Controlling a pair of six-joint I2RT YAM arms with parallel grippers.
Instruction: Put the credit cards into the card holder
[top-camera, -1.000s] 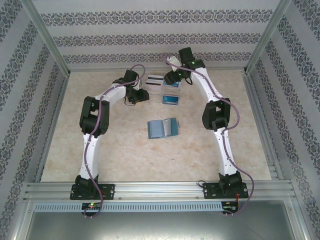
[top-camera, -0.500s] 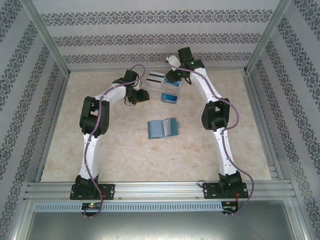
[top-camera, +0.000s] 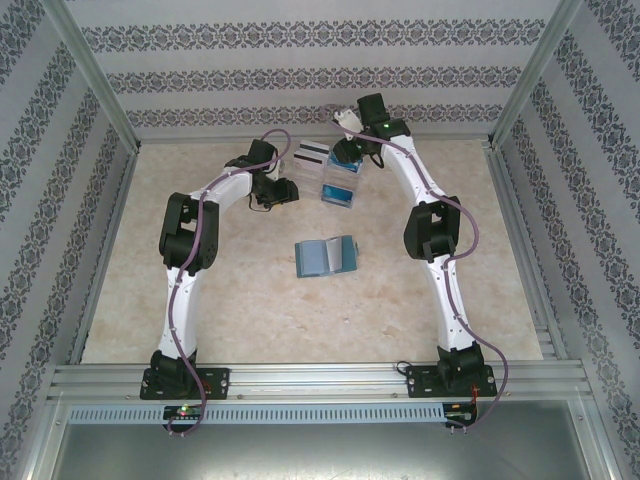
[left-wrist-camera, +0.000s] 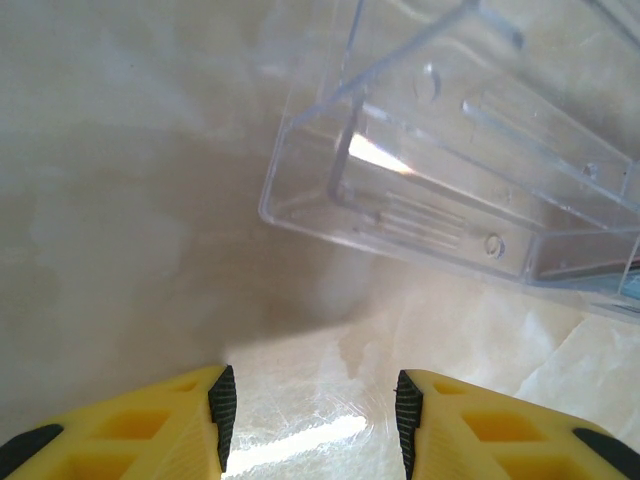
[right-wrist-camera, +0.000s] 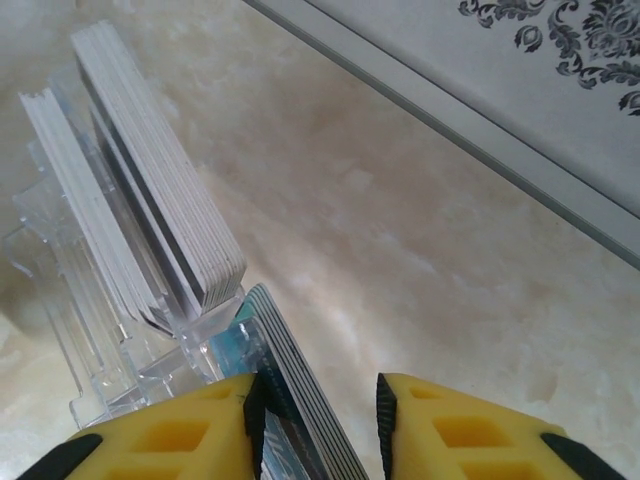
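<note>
Credit cards (right-wrist-camera: 295, 385) with blue faces stood on edge as a tight pack in the clear tray (right-wrist-camera: 100, 380), directly between the fingers of the right gripper (right-wrist-camera: 318, 420). The pack touched the finger on the side of the white cards (right-wrist-camera: 150, 210). Toward the other finger a thin gap seemed to remain, so I could not tell whether the fingers already pinched the pack or only stood around it. The white cards, with dark stripes, leaned in the next compartment, just ahead of these fingers.

The left gripper (left-wrist-camera: 312, 415) hung with fingers apart and nothing between them, low over the table (left-wrist-camera: 120, 200), and the tray wall was a little ahead of its tips. The card holder (top-camera: 326, 256) lay opened on the table, well apart from both grippers.

Such cards were probably light, stiff and smooth, so one could slip out or several could come up together. In my judgement the hold belonged on the two flat faces near the upper edge, with gentle pressure.
</note>
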